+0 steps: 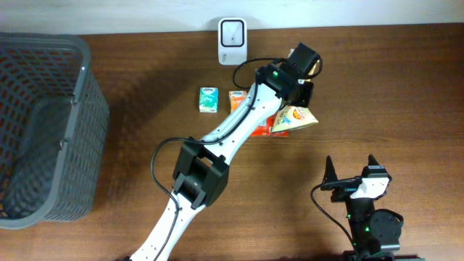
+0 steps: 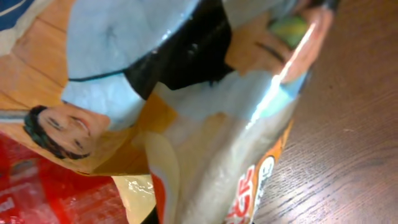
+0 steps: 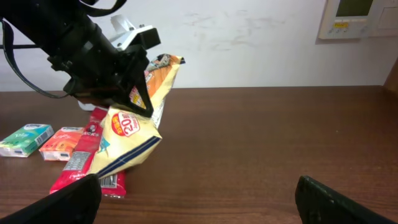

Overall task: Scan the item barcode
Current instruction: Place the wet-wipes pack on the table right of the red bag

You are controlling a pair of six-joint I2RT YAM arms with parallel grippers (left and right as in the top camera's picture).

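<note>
While left tool point(image 1: 301, 100) pinches the yellow snack bag point(image 1: 299, 118) at 2 o'clock of counter point(image 1: 406, 87) centre, over a red packet point(image 3: 81, 158), right tool point(image 1: 350, 167) sits spread at 5 o'clock.

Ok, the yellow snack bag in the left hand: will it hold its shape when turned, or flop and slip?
Probably floppy: the snack bag is creased and sags below the left hand, which pinches it near the middle. It looks puffed, so it is likely light for its size. Its film shines in the left wrist view, so it may slip; turn it slowly.
</note>
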